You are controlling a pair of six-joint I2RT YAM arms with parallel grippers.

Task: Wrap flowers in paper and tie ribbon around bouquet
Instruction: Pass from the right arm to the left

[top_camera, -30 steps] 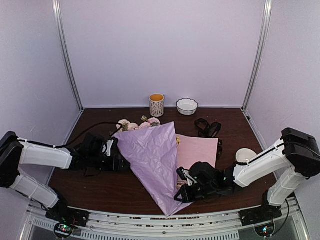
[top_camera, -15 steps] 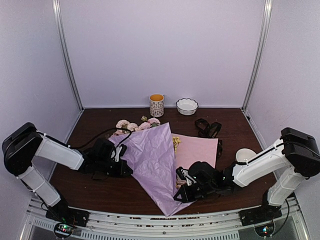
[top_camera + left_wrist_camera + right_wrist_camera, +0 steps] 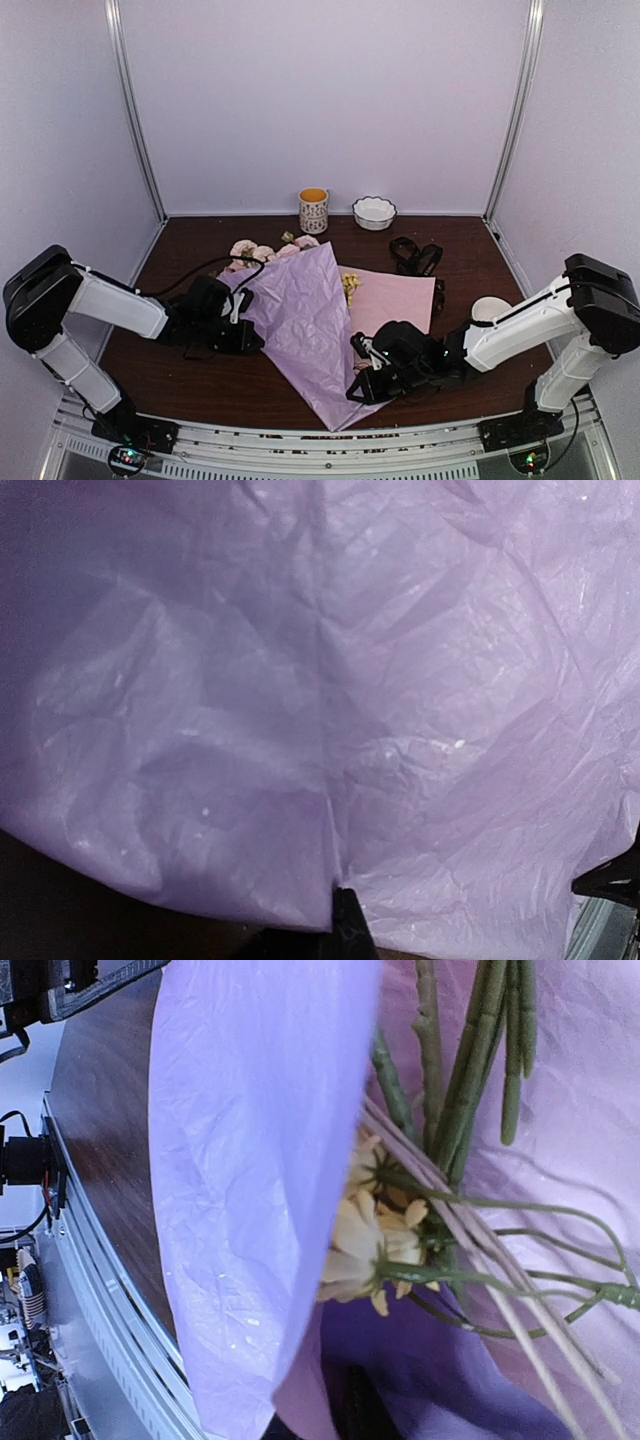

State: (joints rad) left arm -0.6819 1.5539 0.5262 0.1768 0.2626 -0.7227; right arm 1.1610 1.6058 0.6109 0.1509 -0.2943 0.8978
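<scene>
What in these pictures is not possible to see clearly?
- Top view: the paper hides the stems of the flowers.
- Right gripper: too small in the top view, and its wrist view shows mostly paper, stems and a flower, so the jaws are unclear.
- Ribbon: lettering too small, top view.
- Left wrist view: paper covers nearly everything.

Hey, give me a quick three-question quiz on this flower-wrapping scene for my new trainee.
1. True or false: the ribbon lies loose, not tied around the paper.
2. What stands beside the white bowl? A) mug B) vase C) scissors
3. Which part of the flowers shows beyond the paper's far edge?
Key: 1 true; 2 A; 3 the heads.
</scene>
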